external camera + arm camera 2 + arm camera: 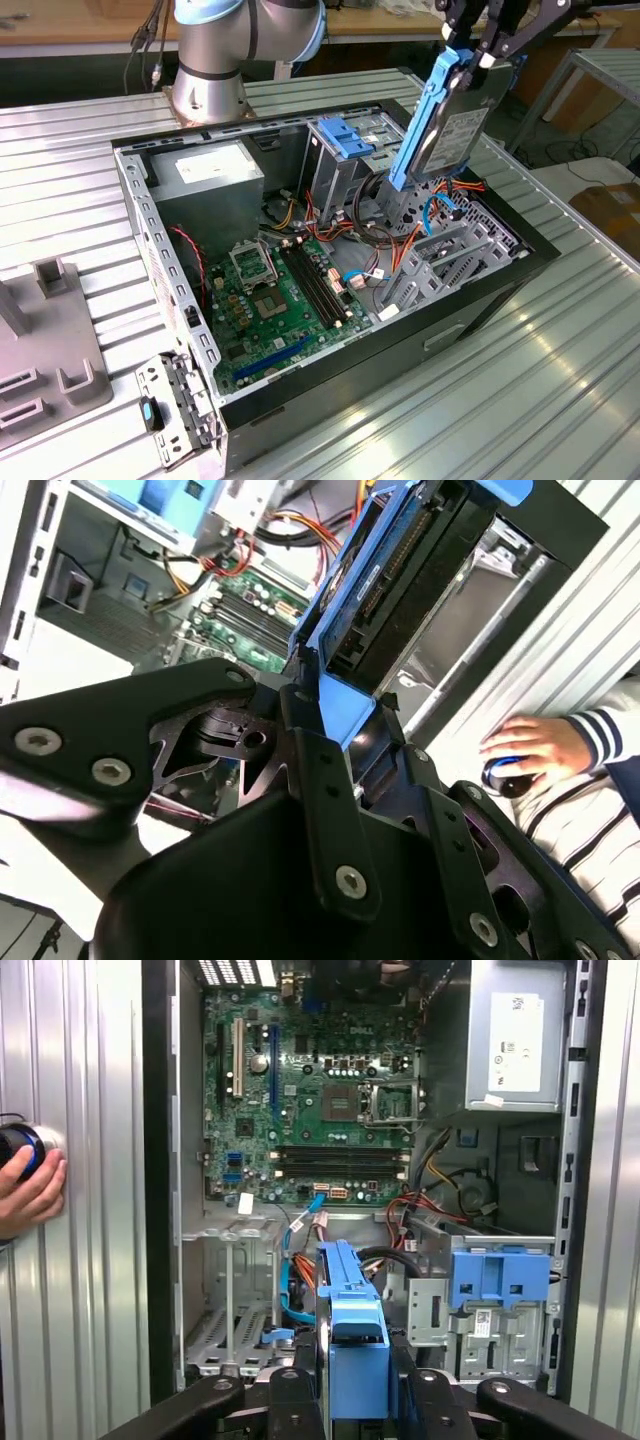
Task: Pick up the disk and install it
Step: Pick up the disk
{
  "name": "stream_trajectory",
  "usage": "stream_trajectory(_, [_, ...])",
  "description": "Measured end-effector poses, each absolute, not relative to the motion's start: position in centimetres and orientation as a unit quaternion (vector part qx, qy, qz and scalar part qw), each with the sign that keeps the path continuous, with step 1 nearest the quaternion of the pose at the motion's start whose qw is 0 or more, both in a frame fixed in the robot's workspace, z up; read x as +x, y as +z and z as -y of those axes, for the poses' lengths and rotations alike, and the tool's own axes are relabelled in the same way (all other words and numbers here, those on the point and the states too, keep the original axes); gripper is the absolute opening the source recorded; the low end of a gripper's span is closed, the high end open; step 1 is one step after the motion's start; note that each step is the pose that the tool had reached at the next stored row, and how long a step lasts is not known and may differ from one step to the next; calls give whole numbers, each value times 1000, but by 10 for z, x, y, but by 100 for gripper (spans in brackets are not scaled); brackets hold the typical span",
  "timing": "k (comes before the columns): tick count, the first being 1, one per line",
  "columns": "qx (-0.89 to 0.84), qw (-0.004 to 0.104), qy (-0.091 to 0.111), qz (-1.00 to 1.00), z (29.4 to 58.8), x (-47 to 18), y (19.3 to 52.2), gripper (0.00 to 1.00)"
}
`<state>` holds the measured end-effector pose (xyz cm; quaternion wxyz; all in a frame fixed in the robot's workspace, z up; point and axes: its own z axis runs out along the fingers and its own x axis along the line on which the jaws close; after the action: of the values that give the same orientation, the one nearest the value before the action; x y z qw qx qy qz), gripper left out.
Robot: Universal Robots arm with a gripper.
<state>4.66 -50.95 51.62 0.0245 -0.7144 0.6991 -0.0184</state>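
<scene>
End effector (pixel 476 52): fingers pinched onto the upper end of the disk (pixel 452 128). Disk: held tilted on edge with its blue rails showing, hanging above the open computer case (pixel 140 215), over its drive-bay end and apart from the motherboard (pixel 270 300). Case: lies on its side on the bench (pixel 560 380).

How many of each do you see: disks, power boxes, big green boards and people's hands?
disk, held up in the claw: 1
power supply box: 1
green motherboard: 1
person's hand: 1
Total: 4
</scene>
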Motion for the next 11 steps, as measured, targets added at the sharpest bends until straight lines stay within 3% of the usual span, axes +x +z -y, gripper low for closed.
stream_trajectory(11, [-714,24,-19,-699,576,48,516,37])
